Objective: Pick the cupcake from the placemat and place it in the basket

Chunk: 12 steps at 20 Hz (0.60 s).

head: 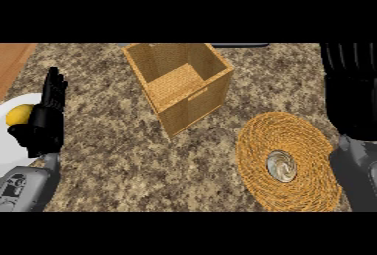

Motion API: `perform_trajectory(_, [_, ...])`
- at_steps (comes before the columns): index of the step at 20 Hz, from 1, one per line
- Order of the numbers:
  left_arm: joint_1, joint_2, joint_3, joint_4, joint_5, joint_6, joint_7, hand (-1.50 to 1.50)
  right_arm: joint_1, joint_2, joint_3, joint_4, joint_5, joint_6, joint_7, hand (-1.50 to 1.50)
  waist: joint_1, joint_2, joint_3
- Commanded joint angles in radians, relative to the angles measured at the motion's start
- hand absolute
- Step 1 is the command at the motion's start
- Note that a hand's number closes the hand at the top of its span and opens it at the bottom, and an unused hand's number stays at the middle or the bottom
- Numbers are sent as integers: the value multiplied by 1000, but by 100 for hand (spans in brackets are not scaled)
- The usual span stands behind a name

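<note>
The cupcake (282, 165), seen from above with a pale swirled top, sits in the middle of the round woven placemat (258, 134) at the lower right. The square woven basket (210, 97) stands open-topped and empty at the upper centre, up and left of the placemat. My right hand (352, 94) is raised at the right edge, to the right of and above the placemat, fingers straight and holding nothing. At the left edge my left hand (46, 117) rests open with its fingers up.
A white plate (9, 149) with a yellow fruit (20, 114) lies at the left edge, partly behind my left hand. A wooden surface (13, 57) borders the speckled stone counter (110, 144) at the upper left.
</note>
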Motion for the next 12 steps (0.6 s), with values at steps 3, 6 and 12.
perform_trajectory(3, [-25, 75, -36, -40, -28, -93, 25, 0, 28, -24, 188, 16, -45, 243, 81, 150, 24, 7, 0])
perform_trajectory(6, [-36, 120, -103, -52, -71, -166, 13, 0, 44, -30, 381, 48, -62, 429, 141, 150, 61, 21, 0])
perform_trajectory(12, [-9, 100, -108, -37, -56, -197, 49, 0, 320, 142, 597, -128, 43, 225, 122, -150, -10, 1, -2])
